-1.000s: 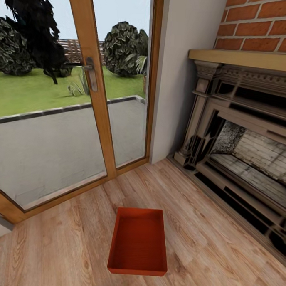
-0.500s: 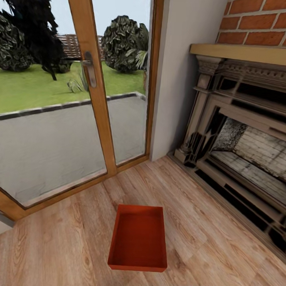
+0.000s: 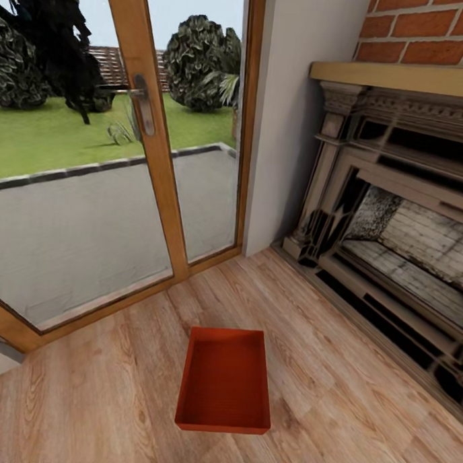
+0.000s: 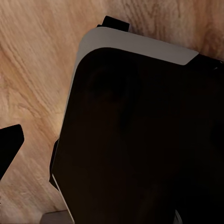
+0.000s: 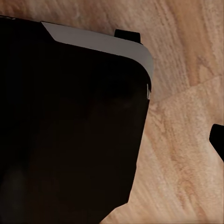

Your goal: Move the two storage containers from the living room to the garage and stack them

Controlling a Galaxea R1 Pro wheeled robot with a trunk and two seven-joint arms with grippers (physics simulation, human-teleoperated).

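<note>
Head view: one storage container (image 3: 225,383) on wood flooring (image 3: 103,401); hands' state unclear.

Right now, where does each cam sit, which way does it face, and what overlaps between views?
Head view: on the robot's head, facing forward and down at the storage container on the wood plank floor, with the glass door and the fireplace behind.
Left wrist view: on the left arm, facing down at a dark, pale-edged part of the robot's body; a dark tip, maybe a finger, at the frame edge.
Right wrist view: on the right arm, likewise facing down at the robot's body.
Shared: all three see the plank floor; both wrists see the body.
</note>
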